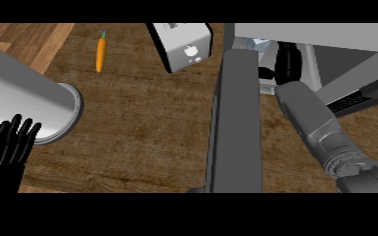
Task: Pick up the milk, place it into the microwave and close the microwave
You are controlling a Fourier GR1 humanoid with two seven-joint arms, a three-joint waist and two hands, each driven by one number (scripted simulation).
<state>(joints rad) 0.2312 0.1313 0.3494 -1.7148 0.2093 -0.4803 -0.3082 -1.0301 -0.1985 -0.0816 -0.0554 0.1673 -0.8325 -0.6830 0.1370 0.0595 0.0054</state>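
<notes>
Fingers straight and spread, your left hand (16, 136) rests at the lower left edge, holding nothing. Your right hand (287, 64) reaches into the microwave (310, 35) behind its open door (236, 125); its fingers can't be made out, and the milk (260, 44) is barely visible inside.

Kitchen: wooden counter (133, 130), microwave (310, 35) with open door (236, 125), carrot (100, 55).

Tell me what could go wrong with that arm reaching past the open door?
The right hand reaches into the microwave, so its forearm could knock the open door when pulling out. I cannot make out the milk in there; a bump might tip it.
</notes>
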